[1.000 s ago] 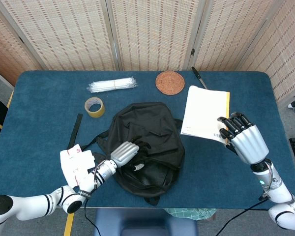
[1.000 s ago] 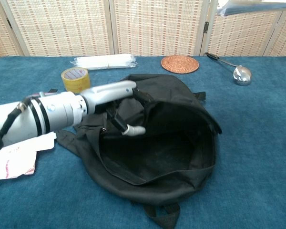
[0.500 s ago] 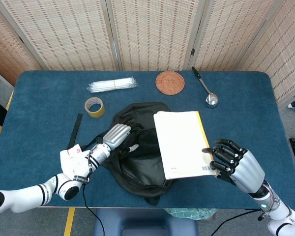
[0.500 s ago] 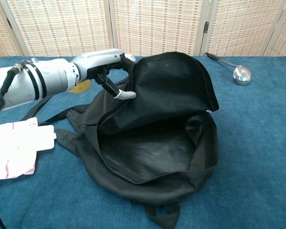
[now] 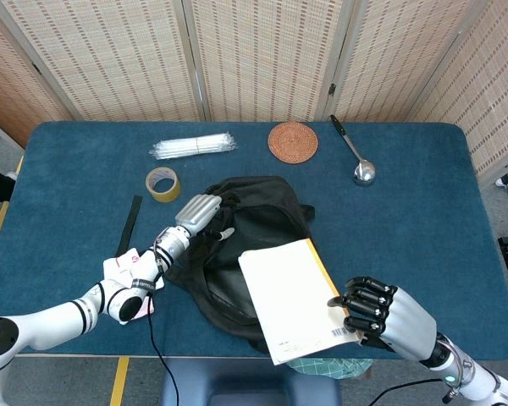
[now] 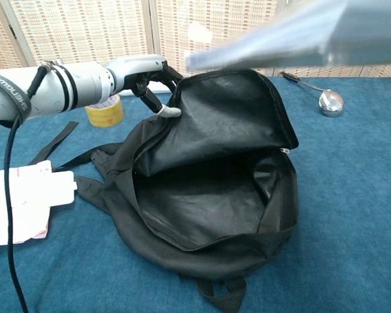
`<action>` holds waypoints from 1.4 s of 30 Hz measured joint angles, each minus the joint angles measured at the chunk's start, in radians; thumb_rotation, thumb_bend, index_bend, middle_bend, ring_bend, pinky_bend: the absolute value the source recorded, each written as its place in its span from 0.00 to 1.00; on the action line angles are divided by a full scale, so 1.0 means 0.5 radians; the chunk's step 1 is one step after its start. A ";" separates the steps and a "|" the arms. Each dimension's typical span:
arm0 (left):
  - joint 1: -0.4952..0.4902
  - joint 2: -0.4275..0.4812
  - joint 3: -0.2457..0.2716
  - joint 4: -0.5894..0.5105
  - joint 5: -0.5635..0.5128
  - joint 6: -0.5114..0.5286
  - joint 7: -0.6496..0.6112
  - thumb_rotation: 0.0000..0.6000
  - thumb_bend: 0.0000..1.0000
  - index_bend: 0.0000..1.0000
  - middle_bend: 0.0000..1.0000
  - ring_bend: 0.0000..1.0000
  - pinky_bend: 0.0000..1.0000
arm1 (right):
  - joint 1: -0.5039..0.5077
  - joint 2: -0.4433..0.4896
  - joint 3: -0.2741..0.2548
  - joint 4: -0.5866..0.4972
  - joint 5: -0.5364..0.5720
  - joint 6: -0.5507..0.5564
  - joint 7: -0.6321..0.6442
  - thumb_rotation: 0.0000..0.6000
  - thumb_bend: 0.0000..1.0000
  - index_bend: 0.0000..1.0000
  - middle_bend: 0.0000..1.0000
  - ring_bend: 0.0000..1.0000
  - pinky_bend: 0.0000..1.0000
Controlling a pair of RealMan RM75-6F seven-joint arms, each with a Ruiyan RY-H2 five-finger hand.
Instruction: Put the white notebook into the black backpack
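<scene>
From the head view, the black backpack (image 5: pixel 241 241) lies in the middle of the blue worktop (image 5: pixel 423 220). The left hand (image 5: pixel 196 213) grips the bag's upper flap at its left edge. The right hand (image 5: pixel 381 311) holds the white notebook (image 5: pixel 292 298) by its right-hand corner, fingers curled over the cover, so the notebook hangs tilted over the near right part of the bag and hides the opening from this camera. Behind the bag sit a roll of tape (image 5: pixel 162 183), a bundle of clear straws (image 5: pixel 193 145), a woven coaster (image 5: pixel 293 140) and a metal ladle (image 5: pixel 353 154). A white packet (image 5: pixel 124 269) lies under the left forearm.

The chest view shows what the head view cannot: the bag's mouth gapes wide toward the camera, its dark inside bare, with the flap pulled up by the left hand (image 6: pixel 146 77). The notebook (image 6: pixel 293 36) appears only as a blurred pale band across the top, above the bag and not inside it. The right hand is out of this frame. The tape (image 6: pixel 104 109), ladle (image 6: pixel 327 98) and packet (image 6: pixel 23 202) also show.
</scene>
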 measured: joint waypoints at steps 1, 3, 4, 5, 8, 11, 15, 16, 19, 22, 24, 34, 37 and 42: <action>-0.006 -0.006 -0.002 0.014 -0.007 -0.006 0.003 1.00 0.41 0.54 0.28 0.24 0.00 | 0.001 -0.002 -0.004 0.002 -0.003 -0.006 0.002 1.00 0.58 0.78 0.45 0.51 0.43; -0.025 -0.025 -0.004 0.065 -0.026 -0.021 0.021 1.00 0.41 0.54 0.28 0.24 0.00 | 0.003 -0.007 -0.024 0.010 -0.010 -0.037 0.015 1.00 0.58 0.78 0.45 0.51 0.43; -0.034 -0.035 -0.004 0.093 -0.037 -0.028 0.033 1.00 0.41 0.54 0.28 0.24 0.00 | 0.005 -0.010 -0.033 0.016 -0.013 -0.054 0.024 1.00 0.58 0.78 0.45 0.51 0.43; -0.047 -0.050 -0.005 0.132 -0.053 -0.038 0.053 1.00 0.41 0.54 0.28 0.24 0.00 | 0.007 -0.013 -0.042 0.021 -0.015 -0.071 0.034 1.00 0.58 0.78 0.45 0.51 0.43; -0.077 -0.082 -0.009 0.214 -0.105 -0.061 0.106 1.00 0.41 0.54 0.28 0.24 0.00 | 0.017 -0.027 -0.066 0.044 -0.017 -0.123 0.062 1.00 0.59 0.78 0.46 0.52 0.43; -0.096 -0.099 -0.023 0.255 -0.165 -0.086 0.123 1.00 0.41 0.54 0.28 0.24 0.00 | 0.031 -0.042 -0.092 0.071 -0.018 -0.182 0.092 1.00 0.59 0.78 0.46 0.52 0.43; -0.111 -0.108 -0.040 0.285 -0.219 -0.112 0.134 1.00 0.41 0.54 0.28 0.24 0.00 | 0.056 -0.083 -0.114 0.126 -0.013 -0.259 0.121 1.00 0.59 0.78 0.46 0.52 0.44; -0.114 -0.110 -0.041 0.290 -0.224 -0.113 0.140 1.00 0.41 0.54 0.28 0.24 0.00 | 0.062 -0.093 -0.118 0.138 -0.009 -0.276 0.131 1.00 0.59 0.78 0.46 0.52 0.44; -0.121 -0.111 -0.043 0.297 -0.247 -0.121 0.156 1.00 0.41 0.54 0.28 0.23 0.00 | 0.087 -0.132 -0.128 0.184 0.003 -0.337 0.158 1.00 0.59 0.78 0.46 0.52 0.44; -0.125 -0.109 -0.044 0.294 -0.263 -0.122 0.169 1.00 0.41 0.54 0.28 0.23 0.00 | 0.122 -0.187 -0.133 0.247 0.016 -0.407 0.182 1.00 0.59 0.78 0.46 0.52 0.44; -0.125 -0.107 -0.046 0.289 -0.273 -0.121 0.172 1.00 0.41 0.54 0.28 0.23 0.00 | 0.151 -0.235 -0.130 0.299 0.029 -0.454 0.197 1.00 0.59 0.78 0.46 0.52 0.44; -0.118 -0.092 -0.047 0.260 -0.283 -0.104 0.172 1.00 0.41 0.53 0.28 0.22 0.00 | 0.293 -0.521 -0.083 0.630 0.116 -0.667 0.214 1.00 0.59 0.78 0.46 0.52 0.44; -0.114 -0.086 -0.046 0.253 -0.278 -0.101 0.166 1.00 0.41 0.53 0.28 0.22 0.00 | 0.333 -0.620 -0.069 0.744 0.147 -0.719 0.204 1.00 0.59 0.78 0.46 0.52 0.44; -0.105 -0.074 -0.045 0.237 -0.269 -0.092 0.153 1.00 0.41 0.53 0.28 0.22 0.00 | 0.392 -0.765 -0.052 0.940 0.187 -0.788 0.149 1.00 0.60 0.78 0.46 0.52 0.43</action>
